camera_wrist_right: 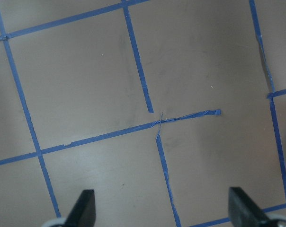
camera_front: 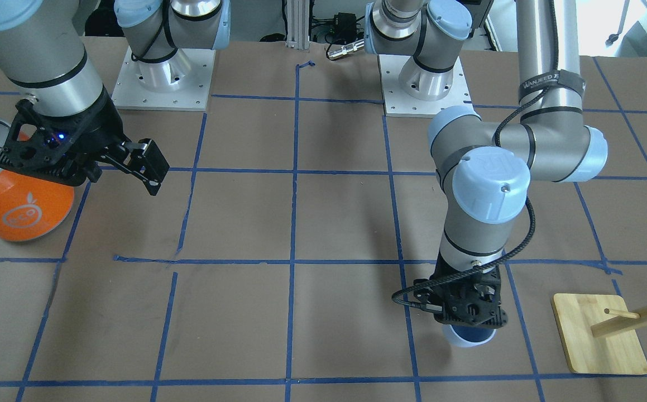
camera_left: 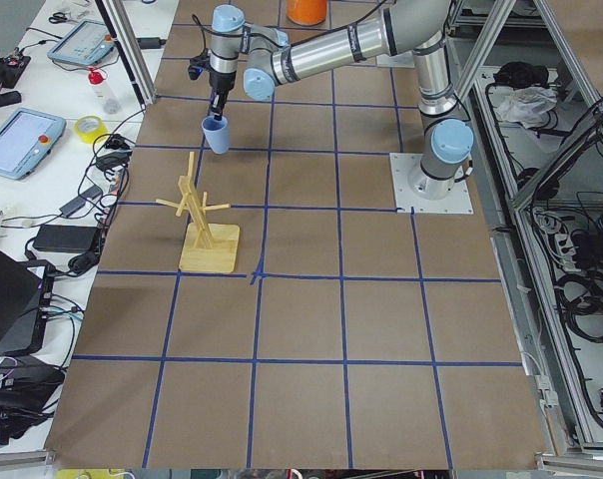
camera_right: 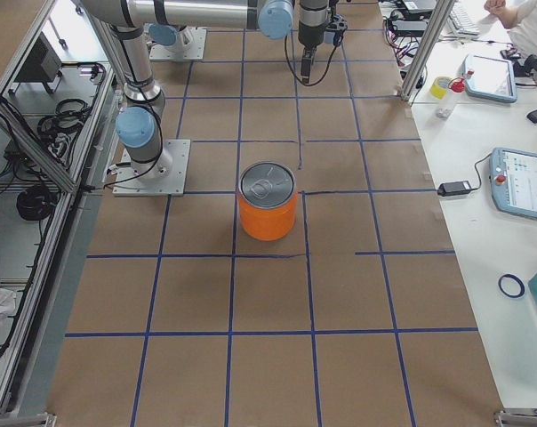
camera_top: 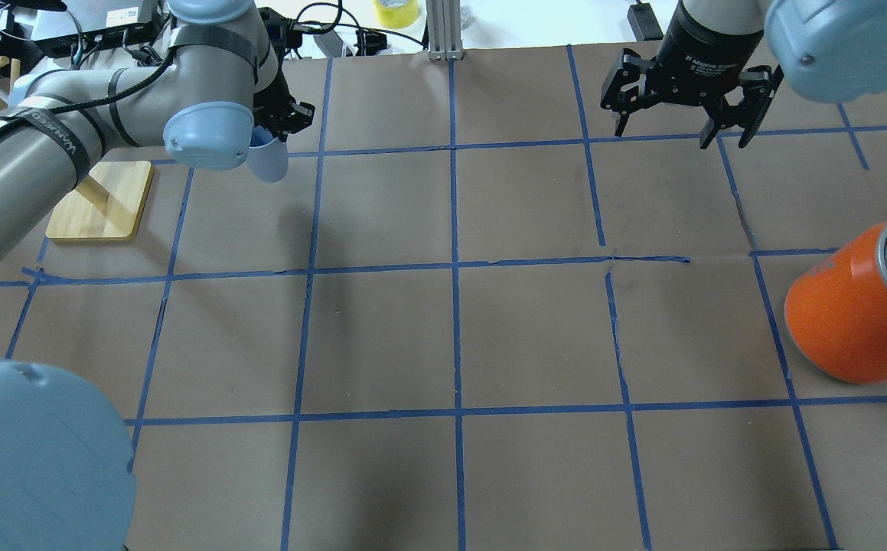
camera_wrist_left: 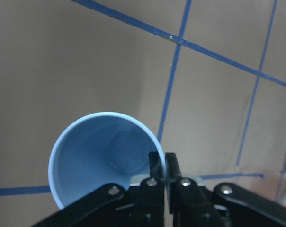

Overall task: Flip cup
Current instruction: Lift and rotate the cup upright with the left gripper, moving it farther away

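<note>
The pale blue cup (camera_top: 269,159) hangs mouth up from my left gripper (camera_front: 471,319), near the far left of the table. In the left wrist view the fingers (camera_wrist_left: 156,166) pinch the cup's rim wall, and its bluish inside (camera_wrist_left: 100,151) faces the camera. The cup (camera_front: 467,337) seems to hang a little above the table; its shadow lies apart from it. It also shows in the exterior left view (camera_left: 218,137). My right gripper (camera_top: 684,121) is open and empty, high over the far right of the table, and shows in the right wrist view (camera_wrist_right: 164,208).
A big orange can (camera_top: 849,321) with a silver lid stands at the left edge of the front view, close beside the right gripper there. A wooden peg rack on a square base (camera_top: 99,203) stands just left of the cup. Blue tape lines grid the brown table (camera_top: 451,337).
</note>
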You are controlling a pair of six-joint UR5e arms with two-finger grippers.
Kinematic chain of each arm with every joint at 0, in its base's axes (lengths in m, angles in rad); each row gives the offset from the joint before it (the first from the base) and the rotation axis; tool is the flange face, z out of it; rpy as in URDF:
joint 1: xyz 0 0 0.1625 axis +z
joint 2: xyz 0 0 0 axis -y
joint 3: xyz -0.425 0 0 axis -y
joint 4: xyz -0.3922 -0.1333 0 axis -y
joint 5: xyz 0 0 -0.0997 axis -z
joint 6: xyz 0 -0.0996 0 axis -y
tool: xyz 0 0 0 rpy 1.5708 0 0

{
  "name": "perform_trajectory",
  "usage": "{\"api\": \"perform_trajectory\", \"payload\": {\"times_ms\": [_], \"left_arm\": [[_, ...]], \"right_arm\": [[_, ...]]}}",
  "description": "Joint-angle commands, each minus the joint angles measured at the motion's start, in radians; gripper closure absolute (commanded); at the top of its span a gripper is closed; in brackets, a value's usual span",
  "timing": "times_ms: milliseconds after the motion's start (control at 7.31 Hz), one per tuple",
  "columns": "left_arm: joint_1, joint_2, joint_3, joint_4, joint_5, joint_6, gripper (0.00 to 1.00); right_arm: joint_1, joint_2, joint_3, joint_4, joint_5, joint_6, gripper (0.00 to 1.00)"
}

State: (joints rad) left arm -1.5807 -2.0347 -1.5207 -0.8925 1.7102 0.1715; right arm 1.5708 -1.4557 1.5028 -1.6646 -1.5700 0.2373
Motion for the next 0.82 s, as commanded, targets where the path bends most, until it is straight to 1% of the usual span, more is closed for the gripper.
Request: {"api": "perform_trajectory", "payload": {"times_ms": [0, 137, 274, 410, 547, 684], "left_arm": [[0.102, 0.008, -0.083, 0.039, -0.089, 0.074, 1.0], [0.103, 0.011, -0.149, 0.182, -0.122, 0.075, 1.0], [0.103, -0.001, -0.174, 0.213, -0.129, 0.068, 1.0], [0.103, 0.007, -0.173, 0.207, -0.12, 0.077, 1.0], [0.103, 0.011, -0.173, 0.21, -0.113, 0.077, 0.63], [0.103, 0.022, -0.17, 0.208, -0.103, 0.068, 0.01]], "right_arm": [[0.0, 0.0, 0.001, 0.002, -0.001, -0.001, 0.0], [0.0, 0.0, 0.008, 0.0, -0.001, 0.0, 0.0], [0.0, 0.0, 0.016, 0.0, -0.001, 0.0, 0.0], [0.0, 0.0, 0.017, 0.0, -0.001, 0.0, 0.0], [0.0, 0.0, 0.017, -0.003, 0.001, 0.002, 0.0], [0.0, 0.0, 0.017, 0.0, -0.001, 0.002, 0.0]]}}
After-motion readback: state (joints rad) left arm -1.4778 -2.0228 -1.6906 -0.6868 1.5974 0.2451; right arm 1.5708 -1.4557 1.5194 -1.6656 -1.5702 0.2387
